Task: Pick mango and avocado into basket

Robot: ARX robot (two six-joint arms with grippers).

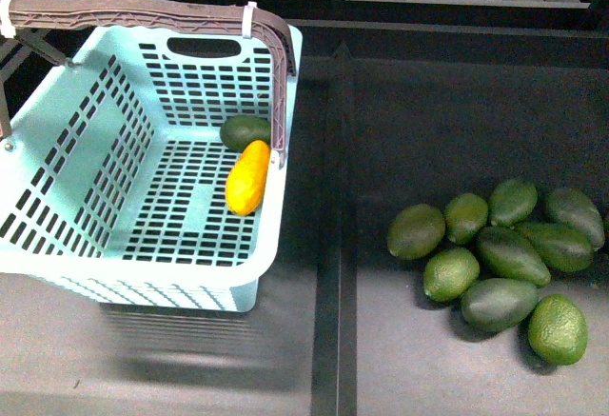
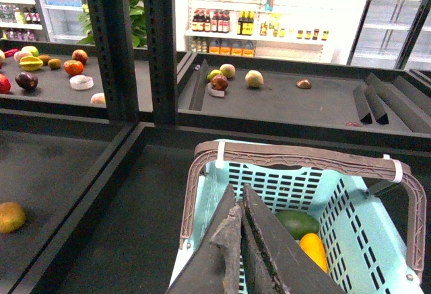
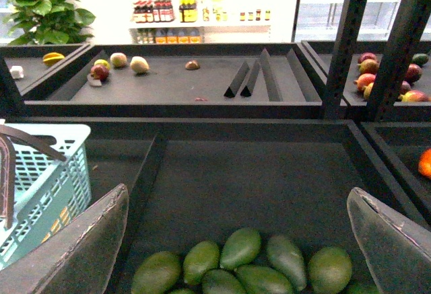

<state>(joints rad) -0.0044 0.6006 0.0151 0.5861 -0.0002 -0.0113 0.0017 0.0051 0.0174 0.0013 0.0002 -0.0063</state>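
on my left wrist camera the left fingers [image 2: 240,230] are pressing flat together with nothing between them, hanging above the near end of the basket [image 2: 367,240]. from the front camera i'm seeing the basket [image 1: 57,140] sitting on the left part of the dark table [image 1: 428,140], brown handle [image 1: 143,11] raised across its far end. inside it, the mango [image 1: 247,177] is lying on the slotted floor against the right-hand wall, and the avocado [image 1: 245,131] is resting just behind it, the two touching or nearly so. moving right, a pile of green avocados [image 1: 504,264] is clustering on the table, well apart from the basket. on my right wrist camera the right fingers [image 3: 236,240] are standing spread wide and holding nothing, hovering over that same pile [image 3: 242,267], with a corner of the basket [image 3: 64,173] showing off to the side.
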